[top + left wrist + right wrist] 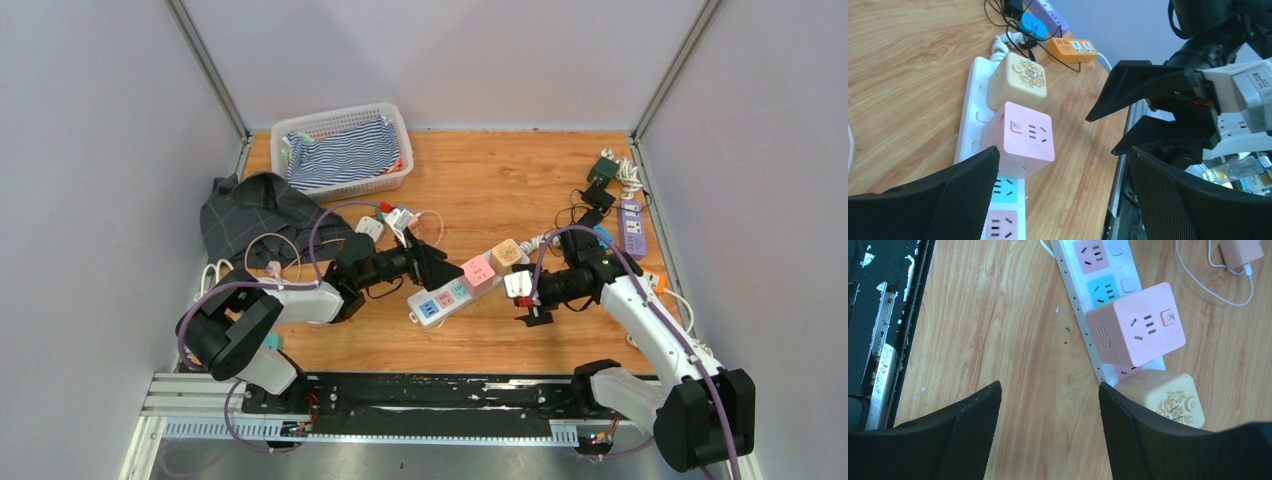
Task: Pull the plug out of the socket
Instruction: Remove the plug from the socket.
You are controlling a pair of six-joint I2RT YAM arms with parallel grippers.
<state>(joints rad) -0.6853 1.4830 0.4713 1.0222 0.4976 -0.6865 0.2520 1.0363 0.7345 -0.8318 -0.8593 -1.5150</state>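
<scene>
left tool (438, 264) and right tool (526, 300) agape

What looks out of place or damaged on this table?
The black rail at the near edge has chipped paint, and small dark crumbs lie beside the white power strip. Nothing looks broken.

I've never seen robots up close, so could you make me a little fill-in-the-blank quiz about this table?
On the white power strip, the cream cube sits beside an adapter coloured ____.
The left gripper and right gripper are both ____.
The basket holds a ____ cloth.
Missing: pink; open; striped.
</scene>
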